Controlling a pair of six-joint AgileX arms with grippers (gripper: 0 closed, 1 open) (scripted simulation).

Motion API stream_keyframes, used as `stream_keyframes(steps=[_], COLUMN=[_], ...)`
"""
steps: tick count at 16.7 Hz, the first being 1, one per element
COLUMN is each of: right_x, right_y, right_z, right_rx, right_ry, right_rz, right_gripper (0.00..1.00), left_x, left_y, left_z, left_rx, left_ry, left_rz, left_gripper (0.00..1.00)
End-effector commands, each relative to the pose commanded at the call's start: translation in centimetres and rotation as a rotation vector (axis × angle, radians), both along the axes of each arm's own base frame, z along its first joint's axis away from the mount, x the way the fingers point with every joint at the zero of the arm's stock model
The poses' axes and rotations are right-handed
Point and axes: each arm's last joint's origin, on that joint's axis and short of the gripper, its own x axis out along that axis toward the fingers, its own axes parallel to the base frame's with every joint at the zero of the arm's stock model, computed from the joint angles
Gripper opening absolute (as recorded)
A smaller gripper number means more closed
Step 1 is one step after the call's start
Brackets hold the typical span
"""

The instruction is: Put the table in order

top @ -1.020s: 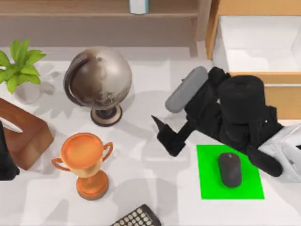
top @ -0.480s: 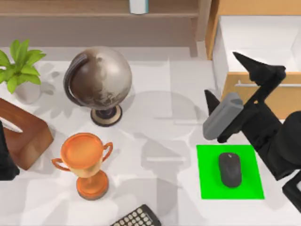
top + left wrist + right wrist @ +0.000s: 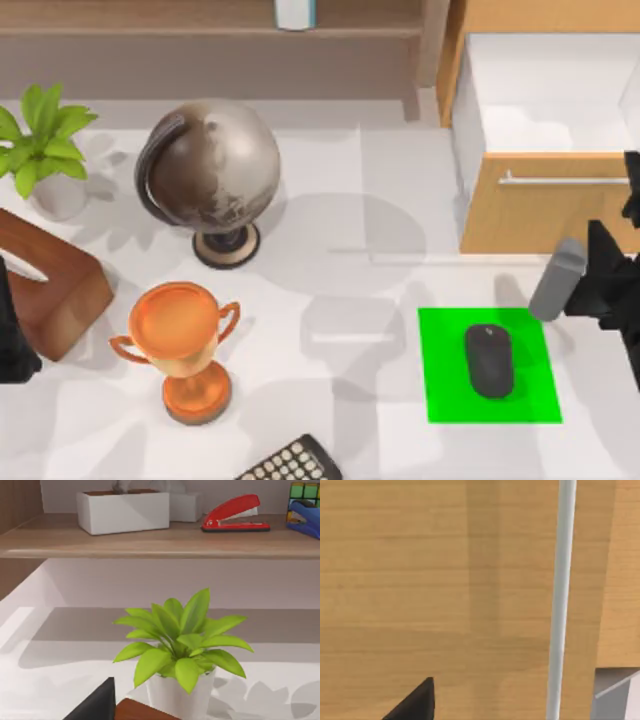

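Note:
The white table (image 3: 340, 420) holds a globe (image 3: 210, 175), an orange trophy (image 3: 185, 345), a potted plant (image 3: 40, 140), a brown box (image 3: 50, 285) and a calculator (image 3: 292, 463). A dark mouse (image 3: 488, 360) lies on the green mat (image 3: 525, 400). My right gripper (image 3: 630, 195) hangs at the right edge, in front of the wooden drawer (image 3: 520, 215), holding nothing. Its wrist view faces the drawer front (image 3: 420, 580) and bar handle (image 3: 561, 595), with one fingertip (image 3: 415, 704) off to the side. My left arm (image 3: 10, 345) stays parked at the left edge.
The drawer stands pulled out, its white inside (image 3: 545, 95) bare. A shelf (image 3: 150, 542) behind the plant (image 3: 182, 645) carries a red stapler (image 3: 232, 512) and a white box (image 3: 122, 510). Open tabletop lies between trophy and mat.
My right arm has swung from the table's middle, past the mat's far side, out to the right edge by the drawer front. The objects and the left arm have not moved.

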Motion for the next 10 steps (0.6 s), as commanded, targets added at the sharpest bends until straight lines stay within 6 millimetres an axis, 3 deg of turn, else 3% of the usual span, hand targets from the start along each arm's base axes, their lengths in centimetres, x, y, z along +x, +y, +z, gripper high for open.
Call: stream_keyframes(steps=[7, 10], right_x=[0.1, 1.3], right_y=[-0.2, -0.3], right_z=[-0.2, -0.2], right_rx=[-0.016, -0.016], right_ry=[0.009, 0.005], right_rz=[-0.017, -0.021], right_gripper=[1.0, 1.0], left_x=[0.0, 0.0], left_y=[0.0, 0.0], left_z=[0.0, 0.0], left_rx=[0.0, 0.0], left_ry=[0.0, 0.0], left_rz=[0.0, 0.0], left_gripper=[1.0, 1.0])
